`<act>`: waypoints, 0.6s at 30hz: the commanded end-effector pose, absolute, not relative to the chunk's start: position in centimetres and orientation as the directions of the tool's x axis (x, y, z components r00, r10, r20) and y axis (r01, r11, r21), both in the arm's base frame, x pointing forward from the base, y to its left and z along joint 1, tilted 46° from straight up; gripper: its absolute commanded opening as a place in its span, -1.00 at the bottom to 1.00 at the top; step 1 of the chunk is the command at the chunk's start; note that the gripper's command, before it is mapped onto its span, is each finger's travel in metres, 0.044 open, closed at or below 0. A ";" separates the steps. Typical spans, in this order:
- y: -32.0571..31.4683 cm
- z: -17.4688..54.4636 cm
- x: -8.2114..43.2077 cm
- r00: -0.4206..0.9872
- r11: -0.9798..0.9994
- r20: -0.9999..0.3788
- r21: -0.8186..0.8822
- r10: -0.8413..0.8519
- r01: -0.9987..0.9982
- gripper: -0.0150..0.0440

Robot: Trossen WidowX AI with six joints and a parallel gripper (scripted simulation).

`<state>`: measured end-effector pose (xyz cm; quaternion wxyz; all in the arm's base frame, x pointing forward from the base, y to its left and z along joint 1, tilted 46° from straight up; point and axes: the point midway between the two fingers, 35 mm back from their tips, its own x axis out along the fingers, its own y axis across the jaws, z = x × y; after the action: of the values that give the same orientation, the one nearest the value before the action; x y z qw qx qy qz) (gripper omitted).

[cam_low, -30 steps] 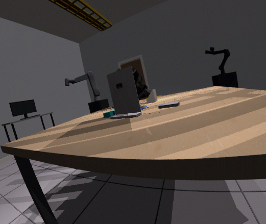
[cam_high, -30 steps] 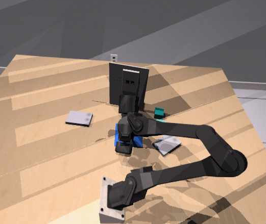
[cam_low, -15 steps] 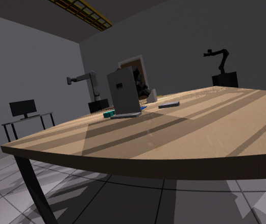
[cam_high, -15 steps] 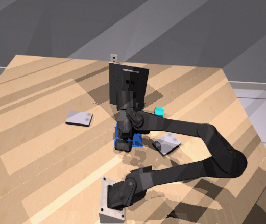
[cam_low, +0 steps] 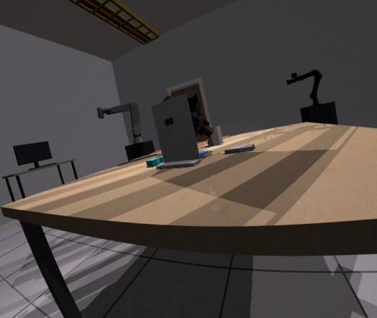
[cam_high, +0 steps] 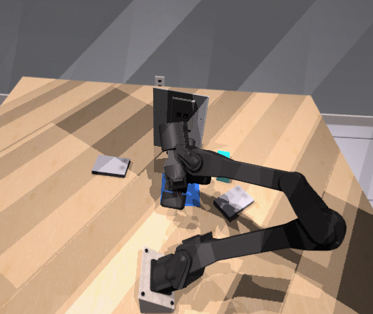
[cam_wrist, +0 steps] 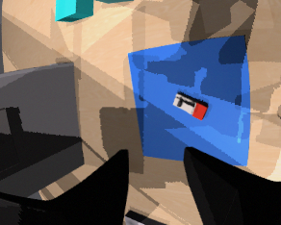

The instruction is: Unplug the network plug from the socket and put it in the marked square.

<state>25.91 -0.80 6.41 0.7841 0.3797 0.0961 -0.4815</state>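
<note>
The plug [cam_wrist: 191,106], white with a red end, lies on the blue marked square [cam_wrist: 164,132] [cam_high: 192,193] [cam_low: 203,153], well inside its edges. My gripper [cam_wrist: 156,156] is open and empty, with its fingertips apart over the square's near edge in the wrist view. The plug lies beyond the fingertips, apart from them. In the top view the arm hides the fingertips and most of the plug. The upright grey panel [cam_high: 160,121] [cam_low: 175,140] [cam_wrist: 43,96] stands behind the square. Its socket block [cam_high: 183,104] shows two dark openings.
Two cyan blocks [cam_high: 223,154] [cam_wrist: 73,10] stand right of the panel in the top view. One grey flat box [cam_high: 112,165] [cam_low: 239,148] lies left of the square, another grey flat box [cam_high: 234,201] lies right of it. The panel stands close to the gripper's left in the wrist view.
</note>
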 end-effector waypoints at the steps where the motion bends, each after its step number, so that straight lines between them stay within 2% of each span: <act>1: -0.4 6.9 26.0 0.520 0.247 -0.511 0.509 -0.684 0.825 0.04; 18: 0.9 8.4 25.8 0.523 0.251 -0.506 0.510 -0.686 0.823 0.04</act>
<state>25.75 0.59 7.94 0.7851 0.3785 0.0944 -0.4812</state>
